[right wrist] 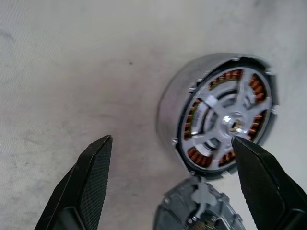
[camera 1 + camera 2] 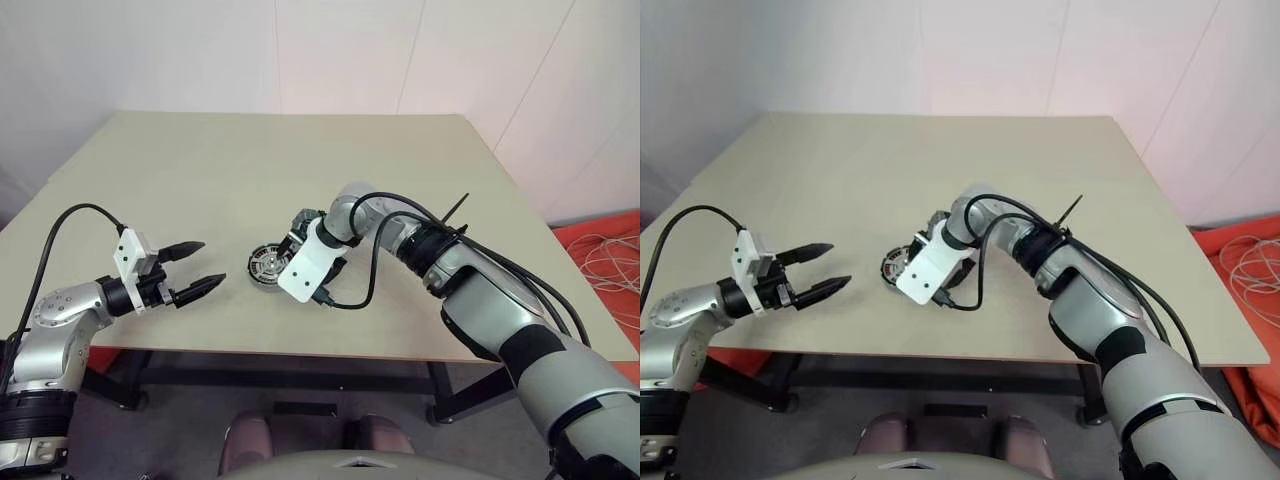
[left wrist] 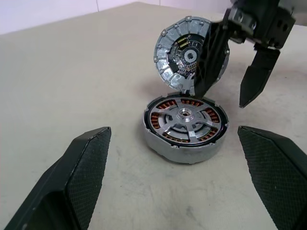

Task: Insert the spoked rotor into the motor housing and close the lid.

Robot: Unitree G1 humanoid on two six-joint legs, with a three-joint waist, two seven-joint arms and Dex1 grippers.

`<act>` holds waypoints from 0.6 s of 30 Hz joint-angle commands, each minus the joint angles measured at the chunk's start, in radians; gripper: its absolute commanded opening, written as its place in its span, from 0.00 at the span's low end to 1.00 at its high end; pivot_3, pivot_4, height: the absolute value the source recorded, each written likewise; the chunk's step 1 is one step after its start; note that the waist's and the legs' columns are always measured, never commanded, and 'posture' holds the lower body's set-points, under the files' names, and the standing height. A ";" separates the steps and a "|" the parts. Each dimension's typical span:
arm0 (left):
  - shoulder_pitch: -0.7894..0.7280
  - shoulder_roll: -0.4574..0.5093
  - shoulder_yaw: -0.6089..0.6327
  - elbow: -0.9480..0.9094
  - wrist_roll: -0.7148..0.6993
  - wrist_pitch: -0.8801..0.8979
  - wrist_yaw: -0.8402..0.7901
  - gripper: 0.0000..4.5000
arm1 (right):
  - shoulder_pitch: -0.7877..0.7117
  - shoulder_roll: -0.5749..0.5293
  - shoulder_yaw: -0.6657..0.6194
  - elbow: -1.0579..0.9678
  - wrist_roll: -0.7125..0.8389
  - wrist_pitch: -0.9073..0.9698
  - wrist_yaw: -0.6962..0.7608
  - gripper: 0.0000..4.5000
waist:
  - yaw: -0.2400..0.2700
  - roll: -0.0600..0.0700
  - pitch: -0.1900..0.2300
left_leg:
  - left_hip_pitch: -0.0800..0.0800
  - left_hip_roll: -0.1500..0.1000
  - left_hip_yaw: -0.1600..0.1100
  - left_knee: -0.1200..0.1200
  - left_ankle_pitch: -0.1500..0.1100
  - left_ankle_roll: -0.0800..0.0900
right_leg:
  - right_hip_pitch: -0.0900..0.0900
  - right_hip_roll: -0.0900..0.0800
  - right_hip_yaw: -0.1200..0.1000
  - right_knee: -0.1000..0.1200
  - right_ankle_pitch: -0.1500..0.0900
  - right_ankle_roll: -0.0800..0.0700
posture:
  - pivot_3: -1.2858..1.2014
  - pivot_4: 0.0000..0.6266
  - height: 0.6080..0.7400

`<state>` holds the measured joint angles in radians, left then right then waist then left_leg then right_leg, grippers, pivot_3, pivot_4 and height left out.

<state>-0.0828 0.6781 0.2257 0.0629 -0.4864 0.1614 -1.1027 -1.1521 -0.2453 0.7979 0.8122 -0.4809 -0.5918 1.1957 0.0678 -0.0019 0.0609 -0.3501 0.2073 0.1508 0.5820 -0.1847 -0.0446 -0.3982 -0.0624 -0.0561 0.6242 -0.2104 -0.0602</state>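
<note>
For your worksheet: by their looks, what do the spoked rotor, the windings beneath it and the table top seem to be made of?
Spoked rotor: likely bare metal, silvery with a dull sheen.
Windings: probably copper wire, orange-brown coils seen between the spokes.
Table top: matte beige board, perhaps laminate; the material cannot be told for sure.

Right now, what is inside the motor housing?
The spoked rotor sits flat inside the motor housing. Copper windings show between its spokes. Whatever is below the rotor is covered. The lid stands on edge behind the housing, not yet on it.
</note>
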 commanded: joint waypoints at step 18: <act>-0.015 0.009 0.020 -0.060 -0.015 0.012 0.024 1.00 | 0.001 0.053 -0.008 0.057 -0.070 -0.071 -0.027 0.64 | -0.002 0.000 0.000 | 0.002 0.008 0.000 0.001 0.001 -0.002 | 0.000 0.006 0.001 0.000 0.002 -0.004 | 0.52 0.00 1.00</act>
<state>-0.0830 0.6784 0.2281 0.0351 -0.4876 0.1741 -1.0850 -1.1486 -0.2001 0.7947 0.8797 -0.5519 -0.6545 1.1633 0.0663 -0.0018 0.0609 -0.3485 0.2160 0.1513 0.5825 -0.1831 -0.0473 -0.3983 -0.0563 -0.0555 0.6245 -0.2085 -0.0650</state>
